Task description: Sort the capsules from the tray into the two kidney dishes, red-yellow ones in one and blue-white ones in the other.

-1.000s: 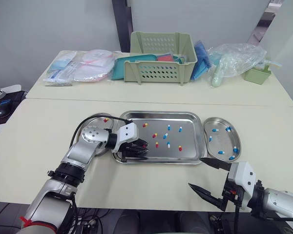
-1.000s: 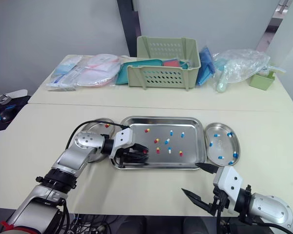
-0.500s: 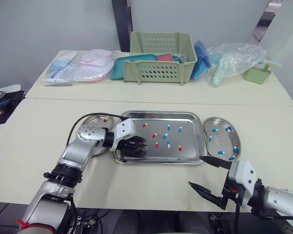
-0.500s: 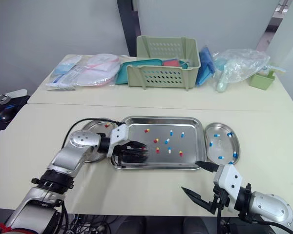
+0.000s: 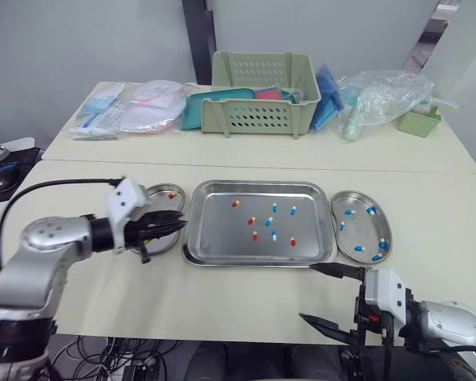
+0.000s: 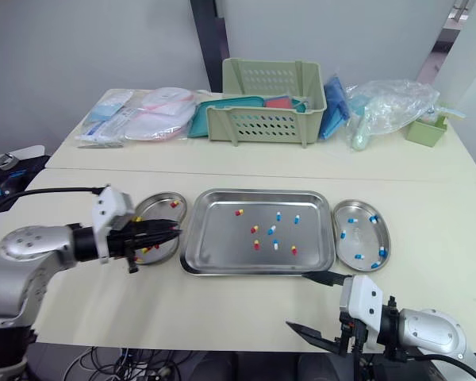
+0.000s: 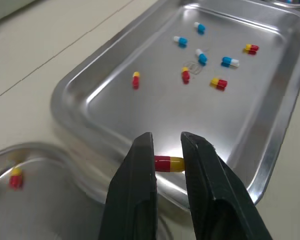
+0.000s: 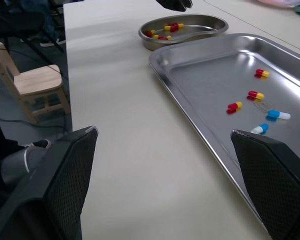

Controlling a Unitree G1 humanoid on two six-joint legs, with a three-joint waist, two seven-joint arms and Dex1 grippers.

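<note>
Red-yellow capsule poised at its dish.
Left tool point(image 5: 173, 225) pinches a red-yellow capsule point(image 7: 169, 163) above the kidney dish point(image 5: 154, 188) left of centre, beside the tray point(image 5: 222, 214), likely for dropping among its kind. Right tool point(image 5: 306, 292), spread wide, hangs lower right.

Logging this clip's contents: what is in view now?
Rectangular steel tray: one, silver, table centre.
Red-yellow capsules: four, loose in tray.
Blue-white capsules: four, loose in tray.
Steel kidney dishes: two, silver; left dish holds red-yellow, right dish blue-white.
Perforated plastic basket: one, pale green, back table.
Packaged supplies: several, white, blue, clear, flanking basket.
Small box: one, green, back right.
Left gripper: black, shut on red-yellow capsule, by left dish.
Right gripper: black, open, near table edge.
</note>
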